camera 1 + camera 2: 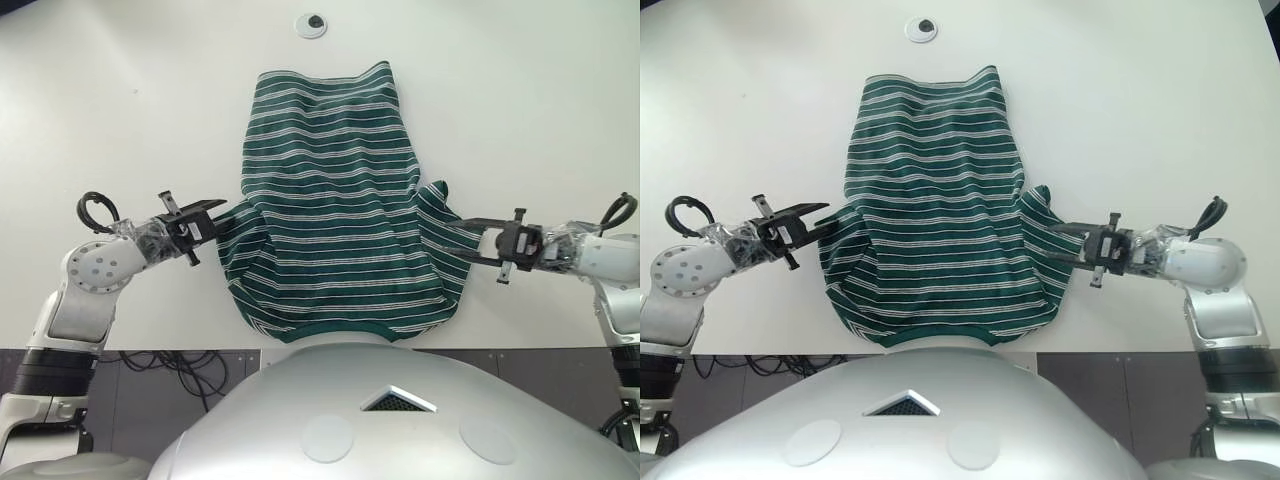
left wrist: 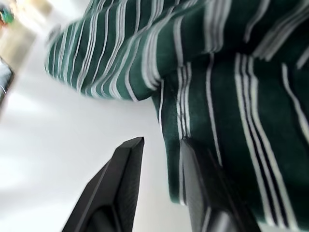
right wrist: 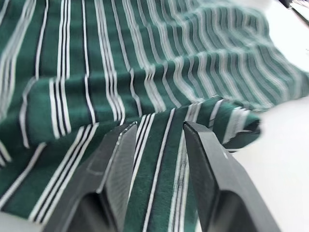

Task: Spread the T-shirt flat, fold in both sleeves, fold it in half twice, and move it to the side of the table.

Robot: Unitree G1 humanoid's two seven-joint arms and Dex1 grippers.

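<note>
- The dark green T-shirt with thin white stripes lies in the middle of the white table, its far end towards the top of the frame. It's rumpled and bulges wider at the lower end, so I'd say this is the spread-it-flat step.
- The left gripper is at the shirt's left edge in the left-centre of the frame. The right gripper is at the sleeve flap that sticks out right of centre.
- Both sets of jaws stand apart and neither has clamped anything yet. My guess is they're lined up for a pinch.
- To do this well, I'd get a decent bite of cloth into each jaw before closing. Then pull outward evenly on both sides and keep low, so the body doesn't drag or ruck up.
- On the left I'd watch that the grip takes more than just the hem.
- The head views give the overall outline and show that the two arms sit roughly mirror-image. They also show a small white round disc with a dark centre at the top of the frame.
- They can't show the jaw gaps properly, which is where the wrist views come in.
- The left wrist view shows the left gripper with one finger over bare table and the other right at the fabric edge.
- The right wrist view shows the right gripper straddling a striped fold, with cloth running between the fingers.
</note>
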